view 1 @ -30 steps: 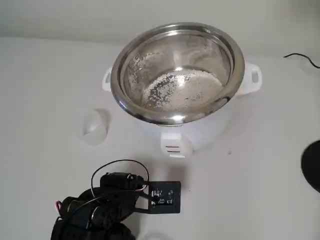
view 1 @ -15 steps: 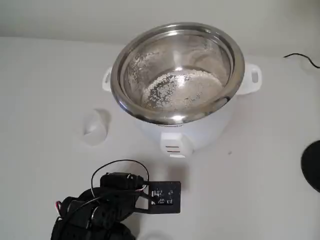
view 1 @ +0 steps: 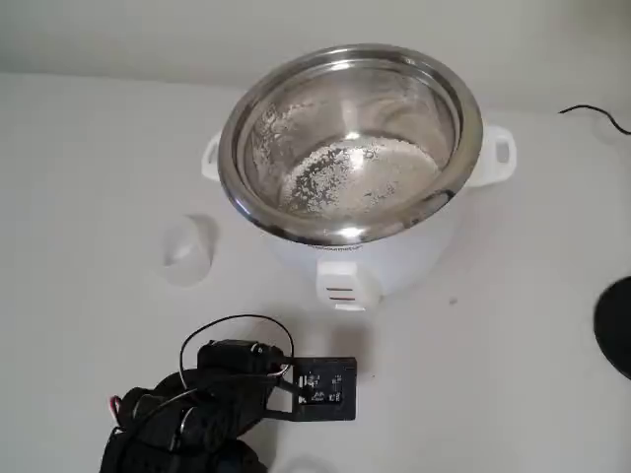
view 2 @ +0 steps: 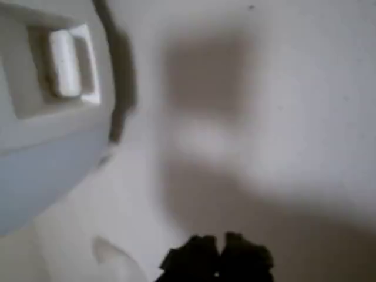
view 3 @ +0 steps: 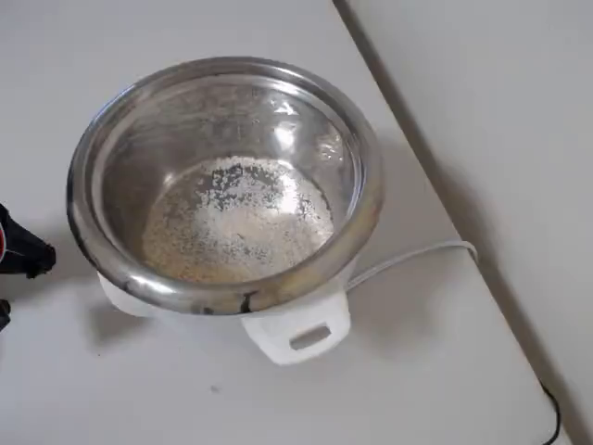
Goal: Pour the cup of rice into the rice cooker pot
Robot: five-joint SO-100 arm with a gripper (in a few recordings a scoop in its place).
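**One cup lying loose beside the cooker**

Most of the rice (view 1: 345, 177) already lies in the pot (view 1: 350, 138), a thin white layer on the shiny bottom with grains stuck up the wall. The cup (view 1: 187, 248) lies on the table (view 1: 79, 158), just left of the cooker body (view 1: 394, 261), tipped and apparently empty. Being light, it could roll or get knocked if the arm swings near. The gripper (view 2: 217, 258) sits low at the near edge; I cannot tell how far open it is, and nothing shows in it.
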